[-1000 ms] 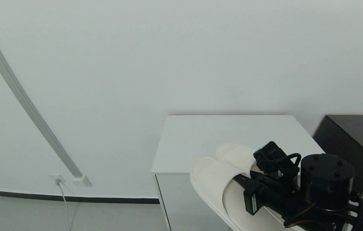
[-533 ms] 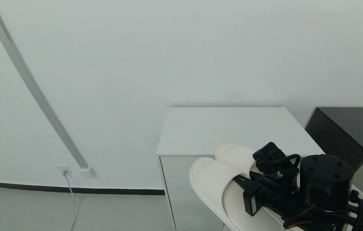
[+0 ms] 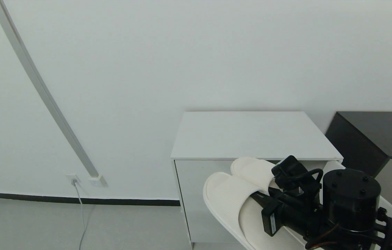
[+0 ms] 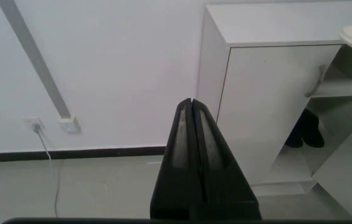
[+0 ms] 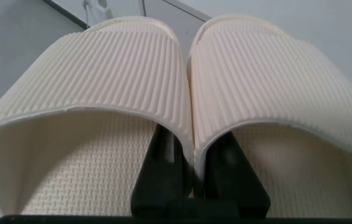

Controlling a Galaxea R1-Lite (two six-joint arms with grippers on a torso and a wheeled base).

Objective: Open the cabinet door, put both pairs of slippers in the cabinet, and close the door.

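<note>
The jaws of the right gripper [image 5: 192, 165] were clenched on the pair of white slippers [image 5: 126, 81]. Its two black fingers [image 5: 163, 174] were pushed in under the ribbed uppers, and the neighbouring inner edges of both slippers were pinched between them. The slippers were held side by side, with the toes pointed away from the wrist. In the head view they were seen in the air before the front of the white cabinet [image 3: 251, 135].

The jaws of the left gripper [image 4: 192, 107] were pressed fully together, and nothing was grasped between them. It was kept apart from the cabinet, at its left side.

One door panel [image 4: 269, 106] of the cabinet, with a slim handle [image 4: 317, 81], was seen shut. The compartment next to it was seen open. A shelf [image 4: 341, 88] was exposed there, and a pair of dark shoes [image 4: 306, 134] was stood under it. The top surface was flat and matt white.

The cabinet was placed against a plain white wall [image 3: 196, 52]. A grey strip [image 3: 43, 93] was run slantwise down this wall, and near its lower end a cable [image 3: 82, 211] was plugged into a socket [image 3: 73, 179]. A black skirting line [image 3: 78, 200] was seen along the foot of the wall, above a grey floor [image 3: 26, 225]. A dark piece of furniture [image 3: 373, 139] was stood just beside the cabinet, on the robot's right.
</note>
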